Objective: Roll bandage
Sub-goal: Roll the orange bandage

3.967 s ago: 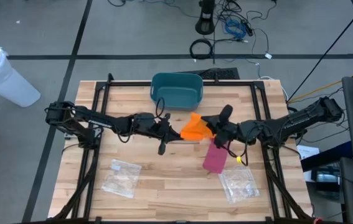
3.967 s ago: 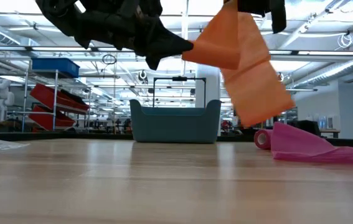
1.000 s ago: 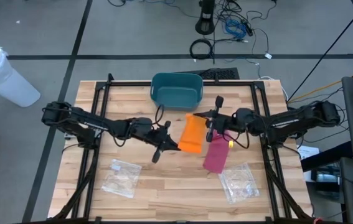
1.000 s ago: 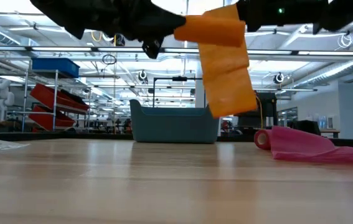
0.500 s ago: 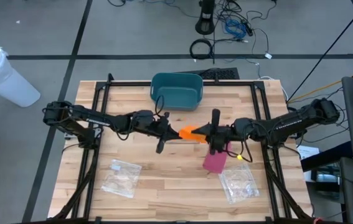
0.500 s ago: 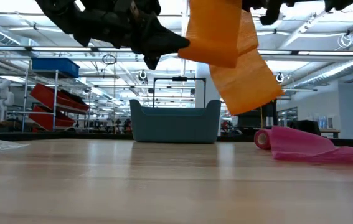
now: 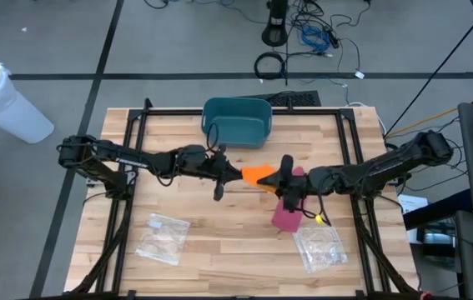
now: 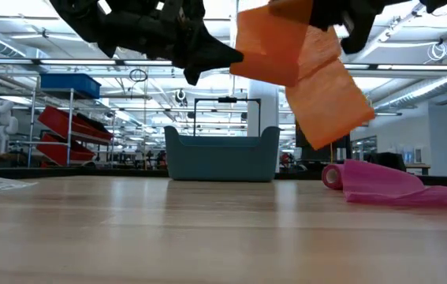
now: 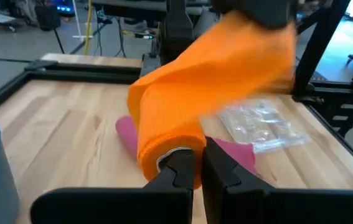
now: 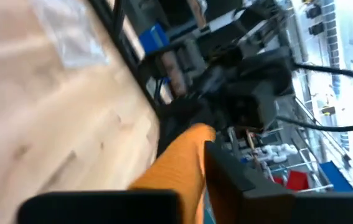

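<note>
Above the table's middle, the left gripper [image 9: 192,163] is pinching the core of the orange bandage [image 9: 195,106] while the right gripper [image 7: 285,177], its finger state unclear, is feeding the loose tail, which is wanting steady tension for tight, aligned wraps.

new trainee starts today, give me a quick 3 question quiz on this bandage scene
1. True or false: the orange bandage is lying flat on the table.
2. Which gripper holds the rolled end of the orange bandage: A left, B right?
3. Fill in: the pink bandage lies on the table beside a clear ____.

Key: 1 false, it is held up in the air. 2 A, the left gripper is shut on the roll. 3 bag.
</note>
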